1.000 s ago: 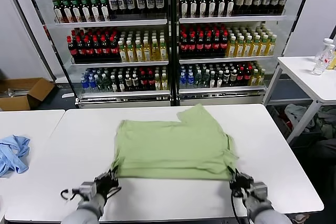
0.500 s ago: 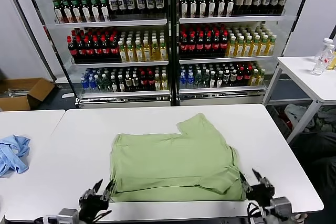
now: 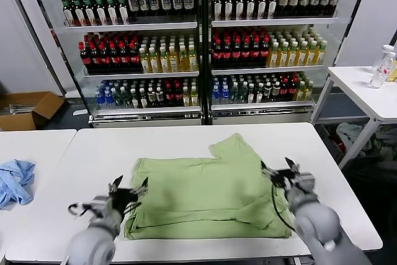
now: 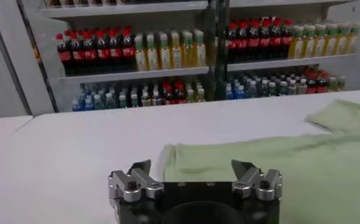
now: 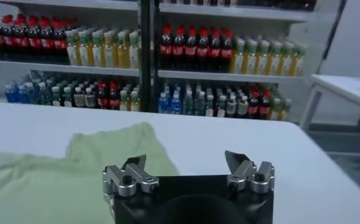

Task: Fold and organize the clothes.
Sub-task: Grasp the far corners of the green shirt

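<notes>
The light green soft-fabric polo shirt [image 3: 208, 190] lies part-folded along the white tabletop's [image 3: 93, 159] near edge; left gripper [image 3: 127, 185] and right gripper [image 3: 277, 170] hover spread, empty; next likely regrasp its ends.

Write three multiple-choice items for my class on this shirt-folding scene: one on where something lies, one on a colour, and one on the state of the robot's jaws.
1. Where does the light blue garment lie?
A. On the side table at the robot's left
B. On top of the green shirt
C. In the cardboard box

2. What colour is the shirt on the main table?
A. White
B. Light green
C. Red

3. How do the jaws of the left gripper and right gripper stand?
A. Both shut on the shirt
B. One open, one shut
C. Both open, holding nothing

Answers: 1 A, it sits crumpled at the head view's left edge; 2 B, the fabric is pale green; 3 C, both wrist views show spread jaws with nothing between them.
</notes>
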Robot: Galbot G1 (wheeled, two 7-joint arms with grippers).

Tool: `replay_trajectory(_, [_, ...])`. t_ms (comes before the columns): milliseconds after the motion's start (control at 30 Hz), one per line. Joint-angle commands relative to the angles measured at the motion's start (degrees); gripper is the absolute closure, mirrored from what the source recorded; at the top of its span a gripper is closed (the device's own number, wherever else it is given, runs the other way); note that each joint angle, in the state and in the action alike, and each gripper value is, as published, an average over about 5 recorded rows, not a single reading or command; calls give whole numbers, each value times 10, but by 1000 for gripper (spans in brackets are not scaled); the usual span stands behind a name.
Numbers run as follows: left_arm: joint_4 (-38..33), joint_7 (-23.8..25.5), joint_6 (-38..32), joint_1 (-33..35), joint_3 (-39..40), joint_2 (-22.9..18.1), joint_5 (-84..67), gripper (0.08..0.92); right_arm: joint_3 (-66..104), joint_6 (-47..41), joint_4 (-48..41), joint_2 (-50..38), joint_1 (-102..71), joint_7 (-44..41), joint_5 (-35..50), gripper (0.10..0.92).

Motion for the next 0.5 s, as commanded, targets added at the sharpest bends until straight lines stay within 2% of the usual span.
replay_trajectory(33, [266,-12,14,-234,90,-12,24,179,-157,-16,-324,80,301,-5,30,203])
replay_trajectory(333, [268,-10,36,-221,94,-13,-37,185,-193,-17,-402,101,313,-23,27,207])
replay_trajectory(500, [247,-5,40,-200,91,-10,-71,285,-202,-18,-396,91,298,-25,48,310])
